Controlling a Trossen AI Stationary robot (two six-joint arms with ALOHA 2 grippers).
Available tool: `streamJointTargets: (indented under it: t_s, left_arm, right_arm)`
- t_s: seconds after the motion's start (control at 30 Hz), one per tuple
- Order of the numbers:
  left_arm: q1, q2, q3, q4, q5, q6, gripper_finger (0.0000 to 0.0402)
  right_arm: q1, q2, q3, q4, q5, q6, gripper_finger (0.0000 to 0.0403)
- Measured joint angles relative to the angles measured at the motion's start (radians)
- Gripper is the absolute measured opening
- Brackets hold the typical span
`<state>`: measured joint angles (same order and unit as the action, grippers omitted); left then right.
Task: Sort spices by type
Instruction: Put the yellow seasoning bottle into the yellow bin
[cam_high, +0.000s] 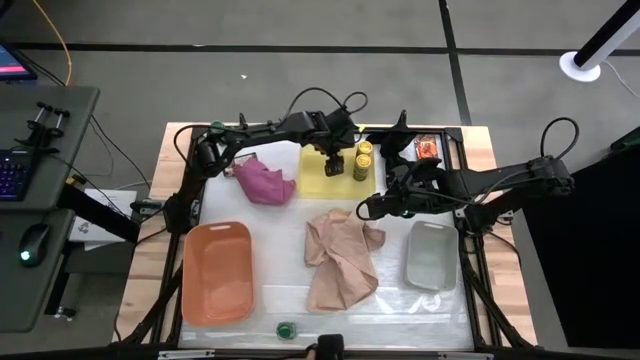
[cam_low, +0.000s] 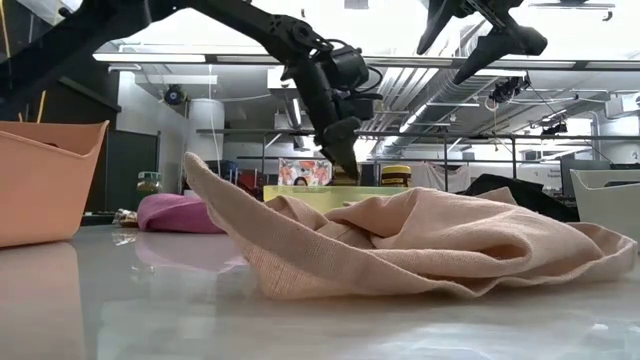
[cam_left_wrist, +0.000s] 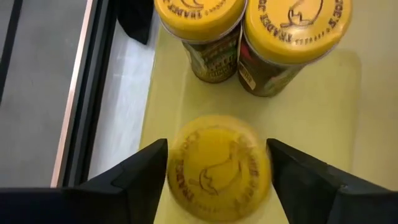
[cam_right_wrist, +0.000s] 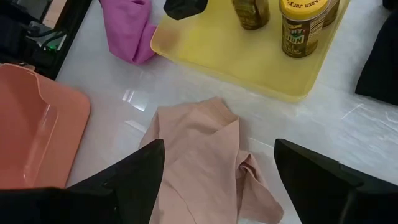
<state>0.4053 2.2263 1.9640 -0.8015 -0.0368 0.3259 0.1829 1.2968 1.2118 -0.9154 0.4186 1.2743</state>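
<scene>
My left gripper (cam_high: 335, 165) points down over the yellow tray (cam_high: 312, 178) and is part open around a yellow-lidded spice jar (cam_left_wrist: 217, 168). Two more yellow-lidded jars (cam_high: 364, 149) (cam_high: 361, 171) stand in the tray beside it, also seen in the left wrist view (cam_left_wrist: 200, 25) (cam_left_wrist: 292, 28). An orange-red packet (cam_high: 427, 150) lies near the table's far right corner. A green-lidded jar (cam_high: 286, 329) stands by the near edge. My right gripper (cam_high: 365, 210) hangs open above the tan cloth (cam_right_wrist: 205, 162) and touches nothing. My left gripper has the yellow-lidded jar between its two fingers (cam_left_wrist: 146, 171), which lie at opposite sides of the lid's rim (cam_left_wrist: 177, 168). It comes from above, pointing down. The lid hides the jar's body, so whether its base stands on the tray does not show.
A pink cloth (cam_high: 262, 180) lies left of the yellow tray and a black cloth (cam_high: 415, 160) right of it. An orange tray (cam_high: 215, 272) sits at the near left, a grey tray (cam_high: 432, 255) at the near right. The tan cloth (cam_high: 340, 258) is crumpled mid-table.
</scene>
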Motion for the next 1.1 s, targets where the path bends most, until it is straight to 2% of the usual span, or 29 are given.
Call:
streamJointTargets:
  t_s: [0.23,0.33,0.5,0.63,0.7,0.77,0.93,0.97,1.1]
  left_arm:
    - [-0.003,0.002,0.005,0.006,0.001,-0.007,0.0265]
    - [0.001,-0.007,0.049,-0.034,0.001,-0.007,0.0266]
    - [0.025,-0.081,0.138,-0.098,0.001,-0.001,0.0266]
    - [0.059,-0.149,0.139,-0.205,0.0,-0.002,0.0258]
    - [0.08,-0.171,0.112,-0.225,0.0,0.0,0.0235]
    - [0.097,-0.184,0.046,-0.221,0.005,0.002,0.0194]
    - [0.117,-0.177,-0.158,-0.155,0.027,0.035,0.0032]
    - [0.117,-0.176,-0.191,-0.127,0.027,0.034,0.0017]
    - [0.11,-0.172,-0.257,-0.085,-0.003,0.019,0.0005]
  right_arm:
    - [0.0,0.0,0.0,-0.002,-0.001,-0.024,0.0298]
    - [0.0,0.0,0.0,-0.002,-0.001,-0.027,0.0298]
    - [-0.001,0.0,0.0,-0.002,-0.002,-0.045,0.0298]
    - [-0.001,0.0,0.0,-0.002,-0.003,-0.045,0.0298]
    - [-0.001,0.0,0.0,-0.002,-0.003,-0.045,0.0298]
    - [-0.001,0.0,0.0,-0.002,-0.003,-0.051,0.0298]
    - [-0.001,0.0,-0.001,-0.005,-0.003,-0.053,0.0298]
    - [-0.001,0.0,-0.001,-0.005,-0.003,-0.053,0.0298]
    - [-0.001,0.0,-0.001,-0.005,-0.003,-0.053,0.0298]
